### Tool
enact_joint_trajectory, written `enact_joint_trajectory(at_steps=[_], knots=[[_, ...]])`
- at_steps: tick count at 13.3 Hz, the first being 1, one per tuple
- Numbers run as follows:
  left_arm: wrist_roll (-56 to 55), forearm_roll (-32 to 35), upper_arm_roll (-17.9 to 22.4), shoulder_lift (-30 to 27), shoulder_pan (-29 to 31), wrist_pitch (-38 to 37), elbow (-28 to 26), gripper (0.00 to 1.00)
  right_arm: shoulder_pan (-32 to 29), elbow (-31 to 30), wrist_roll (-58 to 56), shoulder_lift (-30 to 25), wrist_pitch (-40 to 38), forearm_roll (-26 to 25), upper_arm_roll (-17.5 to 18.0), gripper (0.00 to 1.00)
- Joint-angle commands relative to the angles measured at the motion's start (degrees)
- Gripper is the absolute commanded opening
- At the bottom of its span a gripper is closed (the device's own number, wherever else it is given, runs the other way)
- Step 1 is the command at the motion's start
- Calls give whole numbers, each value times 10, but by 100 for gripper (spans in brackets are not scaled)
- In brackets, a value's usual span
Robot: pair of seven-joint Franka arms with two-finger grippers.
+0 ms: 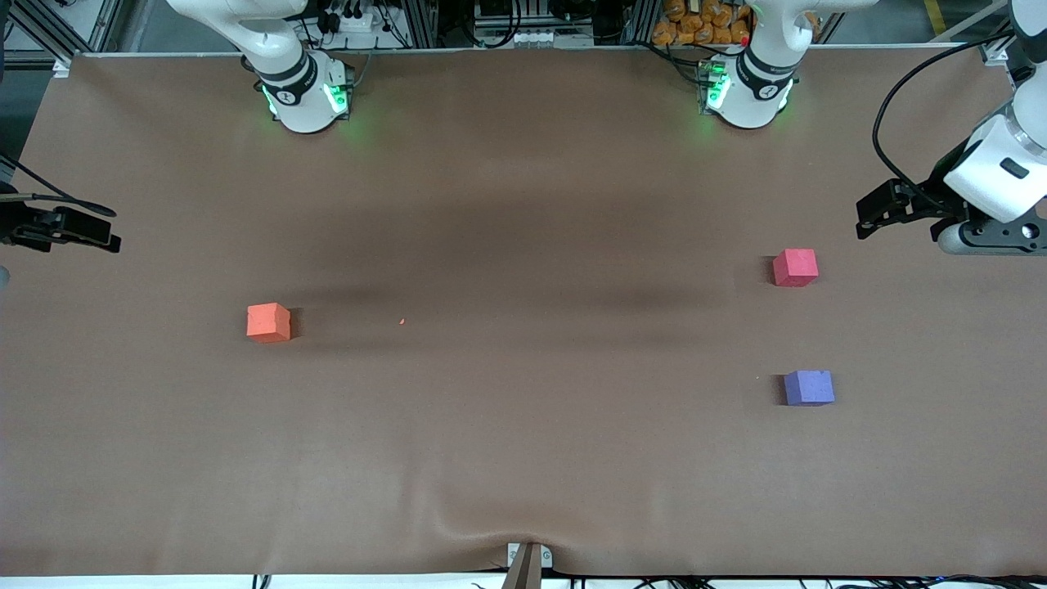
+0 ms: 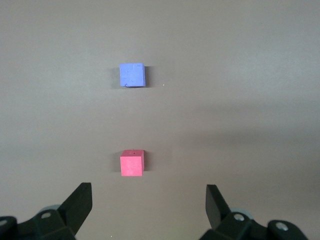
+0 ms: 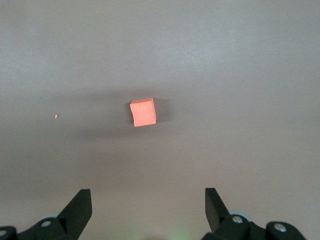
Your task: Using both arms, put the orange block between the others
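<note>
Orange block (image 1: 268,321) fully visible; right gripper (image 1: 82,231) partly cut off.

We see a robotics lab: two white arms (image 1: 740,78) bolted along a brown-covered table (image 1: 523,458), aluminium framing (image 1: 425,20) and cabling above.

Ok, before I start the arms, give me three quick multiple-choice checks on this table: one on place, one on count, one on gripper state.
1. The small matte orange foam cube lies toward:
A the right arm's end
B the left arm's end
C on another cube

2. Cubes on the brown table:
A two
B three
C four

3. The left gripper and right gripper are:
A both open, empty
B both shut
C one holding a cube

Answers: 1 A, it sits apart from the pinkish-red cube and purple cube. 2 B, those three. 3 A, wrist views show spread fingers.
</note>
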Motion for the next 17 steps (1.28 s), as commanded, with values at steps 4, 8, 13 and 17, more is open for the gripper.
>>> enact_joint_trajectory(at_steps=[4,8,13,17], knots=[[7,-2,-3,0,3,-5,-4,100,4,1,1,-12,-7,0,-5,100],[8,-4,0,3,7,-2,1,100,4,1,2,-13,-7,1,-5,100],[3,-4,-2,12,-1,-1,0,100,4,1,2,-13,-6,1,-4,100],[0,-4,-2,17,0,1,1,100,4,1,2,-13,-6,8,-4,100]])
